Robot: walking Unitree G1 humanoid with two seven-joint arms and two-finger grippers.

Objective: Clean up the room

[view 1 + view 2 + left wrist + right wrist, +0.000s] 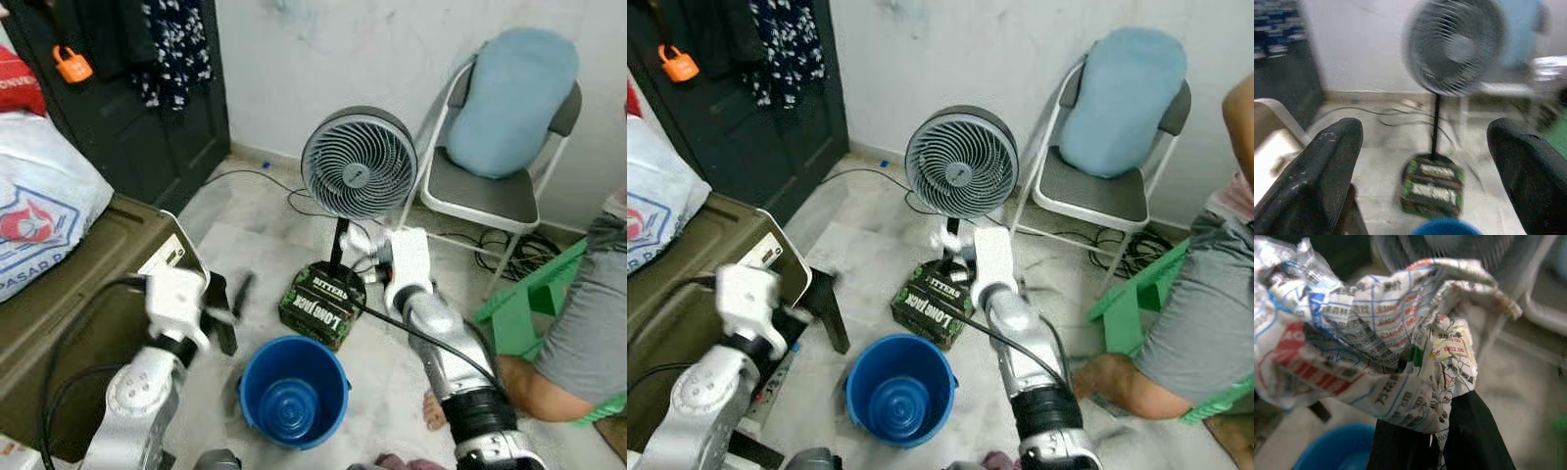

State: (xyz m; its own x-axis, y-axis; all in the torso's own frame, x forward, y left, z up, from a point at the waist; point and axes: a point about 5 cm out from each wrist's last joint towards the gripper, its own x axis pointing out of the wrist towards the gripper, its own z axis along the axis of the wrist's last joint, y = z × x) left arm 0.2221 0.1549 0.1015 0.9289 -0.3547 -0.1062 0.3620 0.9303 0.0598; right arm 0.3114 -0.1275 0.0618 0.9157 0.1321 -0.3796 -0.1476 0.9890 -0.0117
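**Crumpled wrapper pinched above the blue bucket**

My right gripper point(1449, 396) has its fingers pinched on a crumpled printed wrapper point(1386, 342); I can read "RM13.00" on a yellow patch among small Chinese characters and red lettering. From the head camera, that arm reaches out just beyond the blue bucket point(294, 392), beside the fan's pole. The bucket stands on the pale marbled floor point(235, 245), and its rim shows below the wrapper in the right wrist view.

My left gripper point(1425, 166) hangs just to the left of the bucket with its fingers point(1322, 171) spread wide and nothing between them.

Behind the bucket lies a green-and-black box point(318, 304) carrying the words "LONG JACK" and "BITTERS"; the grey pedestal fan point(358, 162) rises at it. Right of the fan, a folding chair point(490, 186) holds a light blue cushion point(514, 98) against the white wall. Left of the bucket sits an olive storage case point(69, 304) with a white plastic bag point(39, 206) reading "PASAR" on top. A person point(578, 333) sits at the far right beside a green stool point(524, 299).
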